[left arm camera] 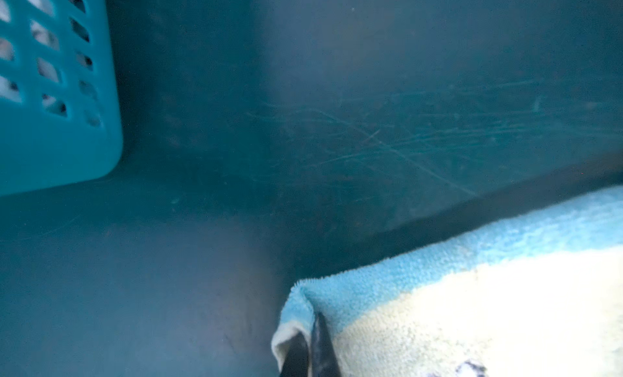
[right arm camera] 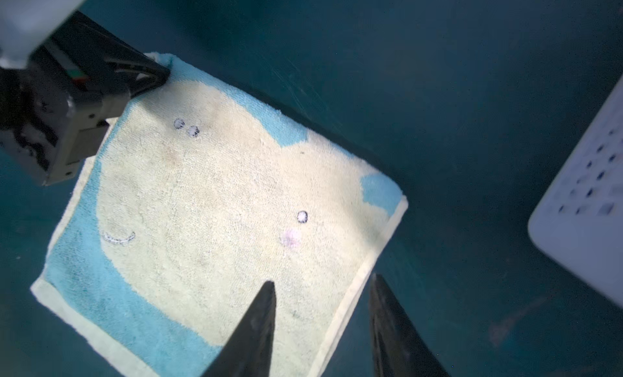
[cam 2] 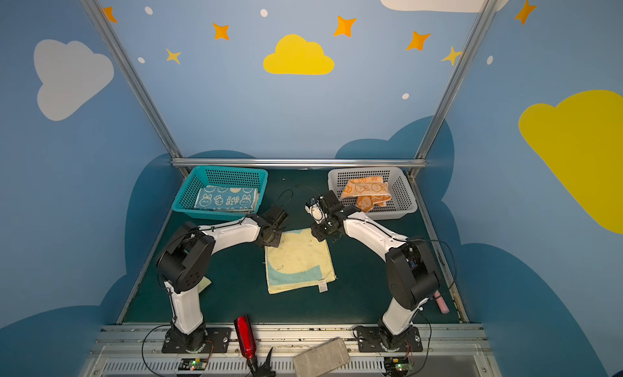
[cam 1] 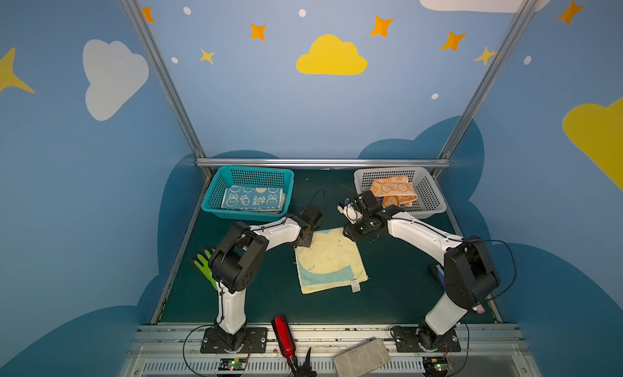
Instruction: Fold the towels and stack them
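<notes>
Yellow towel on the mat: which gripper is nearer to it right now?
Left. The left gripper is shut on the yellow towel at its far left corner. The right gripper hangs open above the towel's right edge, near the far corner, not gripping.

Even light, bowed edges in both top views, glare on yellow towel (left arm camera: 472, 308), blurred teal basket (left arm camera: 50, 149)

White links (cam 1: 279, 232), black joints (cam 1: 236, 260), cables (cam 1: 514, 270); right pincer (right arm camera: 323, 281) black.

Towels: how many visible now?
3: blue rabbit-print terry towel in the teal plastic basket; orange rabbit-print towel in the white plastic basket; pale yellow-and-blue towel spread on the green table. More may hide beneath.
</notes>
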{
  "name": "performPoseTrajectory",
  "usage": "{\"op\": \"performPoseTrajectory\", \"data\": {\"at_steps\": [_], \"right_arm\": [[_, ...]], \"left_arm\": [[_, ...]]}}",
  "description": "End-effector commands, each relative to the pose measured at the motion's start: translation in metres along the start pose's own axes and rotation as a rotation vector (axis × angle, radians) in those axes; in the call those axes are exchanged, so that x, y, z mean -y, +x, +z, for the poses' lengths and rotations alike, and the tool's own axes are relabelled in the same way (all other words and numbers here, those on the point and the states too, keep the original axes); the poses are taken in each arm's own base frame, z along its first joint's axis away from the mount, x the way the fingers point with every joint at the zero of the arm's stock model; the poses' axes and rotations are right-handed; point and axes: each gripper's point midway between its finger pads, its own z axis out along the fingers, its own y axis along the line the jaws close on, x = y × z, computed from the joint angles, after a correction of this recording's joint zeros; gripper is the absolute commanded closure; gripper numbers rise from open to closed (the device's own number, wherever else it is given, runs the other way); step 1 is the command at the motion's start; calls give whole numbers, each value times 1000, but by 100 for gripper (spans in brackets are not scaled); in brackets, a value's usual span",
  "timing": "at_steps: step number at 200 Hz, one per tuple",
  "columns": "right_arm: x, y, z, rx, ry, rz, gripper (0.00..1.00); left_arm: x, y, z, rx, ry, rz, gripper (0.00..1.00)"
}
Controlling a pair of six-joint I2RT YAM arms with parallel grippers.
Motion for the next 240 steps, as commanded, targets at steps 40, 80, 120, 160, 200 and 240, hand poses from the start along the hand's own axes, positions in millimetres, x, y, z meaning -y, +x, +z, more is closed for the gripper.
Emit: {"op": "performPoseTrajectory", "data": {"at_steps": [40, 80, 120, 160, 200, 240], "right_arm": [[17, -4, 20, -143, -28, -357, 58], [39, -4, 39, -211, -35, -373, 59], [46, 0, 53, -245, -90, -367, 63], [50, 7, 67, -298, -111, -373, 64], [53, 18, 74, -359, -118, -371, 66], [48, 17, 68, -348, -119, -381, 66]], "left_arm": [[-7, 27, 9, -104, -15, 13, 63], [-9, 27, 12, -106, -6, -2, 40], [-5, 22, 12, -87, 51, -29, 33], [2, 13, 11, -69, 94, -34, 32], [2, 13, 12, -70, 99, -39, 32], [-7, 18, 14, -84, 73, -47, 33]]}}
